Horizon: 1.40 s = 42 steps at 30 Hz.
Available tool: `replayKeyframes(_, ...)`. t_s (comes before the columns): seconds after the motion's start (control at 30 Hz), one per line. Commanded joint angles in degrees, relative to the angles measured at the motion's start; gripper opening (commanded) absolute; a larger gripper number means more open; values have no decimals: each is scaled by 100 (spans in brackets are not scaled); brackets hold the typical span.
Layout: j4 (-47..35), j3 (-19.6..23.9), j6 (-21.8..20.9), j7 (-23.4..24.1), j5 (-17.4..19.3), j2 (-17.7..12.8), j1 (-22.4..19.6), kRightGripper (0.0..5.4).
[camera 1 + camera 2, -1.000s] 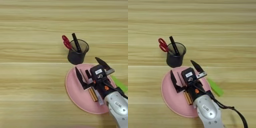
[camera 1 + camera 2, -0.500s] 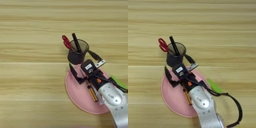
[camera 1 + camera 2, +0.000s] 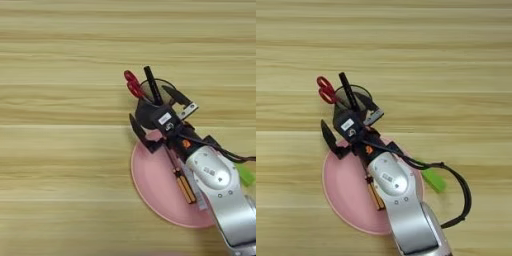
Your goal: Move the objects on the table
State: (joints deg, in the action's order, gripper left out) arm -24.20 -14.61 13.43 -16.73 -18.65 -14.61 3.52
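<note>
Left eye view shows the right gripper with its 2 fingers spread apart, straddling a black cup. The cup holds red-handled scissors and a black pen, beside a pink plate on the surface.

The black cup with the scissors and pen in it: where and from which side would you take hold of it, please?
Grip the cup by its round side wall, below the rim, probably from the near side, above the pink plate, with one finger on either side. The scissors and pen stick up out of its mouth and lean left, so a grasp from above would likely knock them.
</note>
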Motion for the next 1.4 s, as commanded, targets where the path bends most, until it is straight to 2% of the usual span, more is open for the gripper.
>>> replayKeyframes(0.03, 75, 102, -96, 10, 123, 88, -600, 538)
replayKeyframes(0.23, 486, 116, -230, 5, 170, 155, -1007, 538)
replayKeyframes(0.5, 637, -33, -290, -12, 92, 227, -1312, 538)
replayKeyframes(0.7, 752, -147, -302, -14, 52, 327, -1467, 538)
replayKeyframes(1.23, 1719, 47, -647, 111, 163, 421, -1775, 538)
replayKeyframes(1.4, 1736, 60, -675, 117, 172, 436, -1768, 466)
